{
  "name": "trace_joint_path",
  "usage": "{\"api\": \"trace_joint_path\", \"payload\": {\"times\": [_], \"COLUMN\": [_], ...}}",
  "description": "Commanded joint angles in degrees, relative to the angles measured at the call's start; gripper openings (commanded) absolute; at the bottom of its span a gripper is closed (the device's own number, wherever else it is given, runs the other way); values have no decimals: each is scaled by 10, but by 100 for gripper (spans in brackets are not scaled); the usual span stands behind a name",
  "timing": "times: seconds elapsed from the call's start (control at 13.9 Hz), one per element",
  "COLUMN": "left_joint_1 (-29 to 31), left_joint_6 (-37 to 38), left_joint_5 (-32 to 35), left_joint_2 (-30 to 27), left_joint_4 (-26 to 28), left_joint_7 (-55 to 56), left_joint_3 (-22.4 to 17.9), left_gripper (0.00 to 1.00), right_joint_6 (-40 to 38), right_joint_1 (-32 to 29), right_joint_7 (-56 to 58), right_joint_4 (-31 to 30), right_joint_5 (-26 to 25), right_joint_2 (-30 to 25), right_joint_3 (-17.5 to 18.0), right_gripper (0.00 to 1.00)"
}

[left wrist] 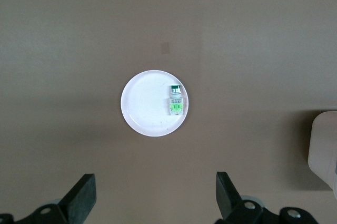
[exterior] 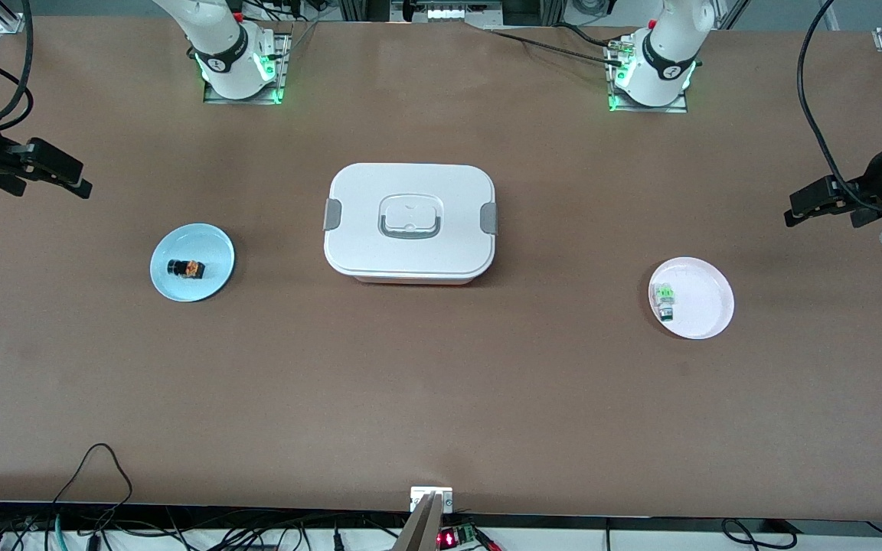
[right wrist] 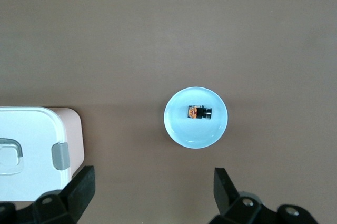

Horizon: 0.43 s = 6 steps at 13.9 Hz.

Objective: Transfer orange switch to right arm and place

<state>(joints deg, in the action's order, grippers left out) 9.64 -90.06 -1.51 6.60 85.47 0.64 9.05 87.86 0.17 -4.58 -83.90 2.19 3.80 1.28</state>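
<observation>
From the front, the orange switch (exterior: 185,268) lies on its side in the blue plate (exterior: 213,237), toward the right arm's end of the worktop (exterior: 441,398). It looks to me like a light, hard little block of plastic — stiff enough to pinch firmly, yet small and perhaps smooth enough to squirt out of my jaws or roll if I nudge it. I would take it across the black body, on its flat sides, not by the orange end. My right gripper (exterior: 80,184) hangs at the view's edge over bare worktop, jaws spread and holding nothing; my left gripper (exterior: 793,213) hangs the same way at the left arm's end, spread and empty. Between the plates sits a white lidded box (exterior: 410,222), lid on and latches at both ends; what is in it I cannot see. The pink plate (exterior: 705,302) holds a green-and-white part (exterior: 665,300) near its rim.

From my left wrist, that plate and the green-and-white part show below, with my two fingers (left wrist: 81,197) wide apart and nothing between them.

From my right wrist, the switch sits near the middle of the blue plate — nothing else is in it — and a corner of the box lies beside. My fingers (right wrist: 79,190) stand wide apart here too, well above the plate.
</observation>
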Motion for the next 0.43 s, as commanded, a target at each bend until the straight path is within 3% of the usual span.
{"api": "trace_joint_path", "payload": {"times": [0.0, 0.36], "left_joint_1": [-3, -2], "left_joint_6": [4, 4], "left_joint_5": [12, 9], "left_joint_2": [9, 7], "left_joint_4": [-18, -19], "left_joint_7": [0, 0], "left_joint_3": [2, 2], "left_gripper": [100, 100], "right_joint_6": [-29, -36], "right_joint_1": [1, 0], "right_joint_7": [12, 14], "right_joint_4": [16, 16], "right_joint_5": [-24, -29], "right_joint_2": [3, 2], "right_joint_3": [6, 2], "right_gripper": [100, 100]}}
